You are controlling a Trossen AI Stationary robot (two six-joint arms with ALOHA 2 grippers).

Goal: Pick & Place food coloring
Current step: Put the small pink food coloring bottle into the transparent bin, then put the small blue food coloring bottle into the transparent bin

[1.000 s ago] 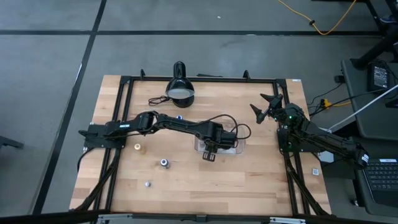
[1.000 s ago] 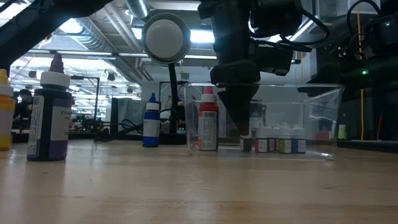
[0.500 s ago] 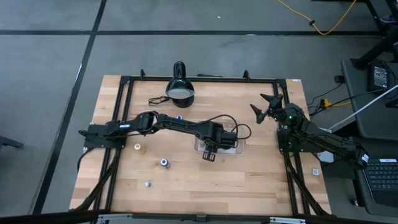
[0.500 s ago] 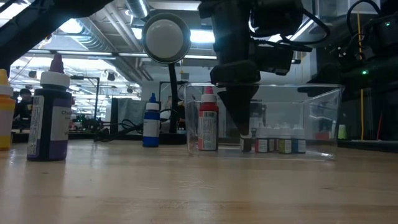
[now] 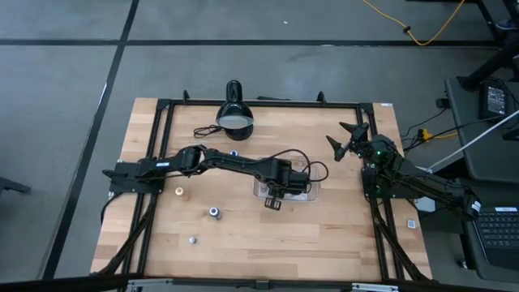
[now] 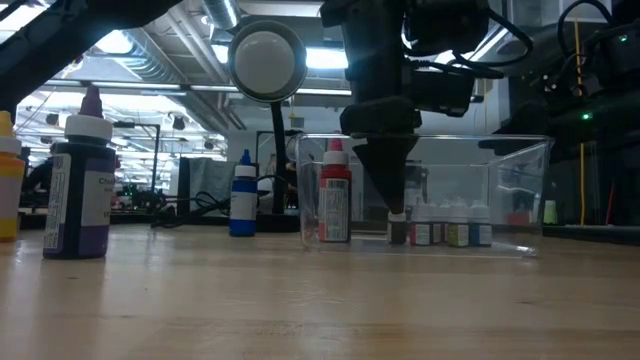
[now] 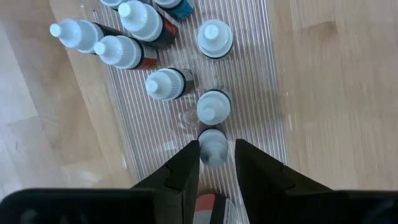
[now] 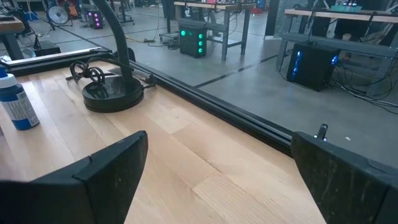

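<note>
Inside the clear ribbed plastic tray (image 7: pixel 261 93) near the middle of the table we see the left gripper (image 7: pixel 215 163), its two dark fingers drawn narrow around a small pale-capped food coloring bottle (image 7: pixel 213 145) standing on the tray floor. Just beyond it stand more pale-capped bottles (image 7: pixel 213 107), close together, so the room around the fingers is tight. From table height we make out the tray's clear wall (image 6: pixel 520 190) rising beside the gripper. Three bottles stand loose on the open wood on the left side: a purple-topped bottle (image 6: pixel 82 190), a yellow one (image 6: pixel 8 185) cut off by the frame edge, and a blue one (image 6: pixel 243 196). The right gripper (image 5: pixel 349 139) waits spread wide by the table's right edge. The gripper hides part of the held bottle.
</note>
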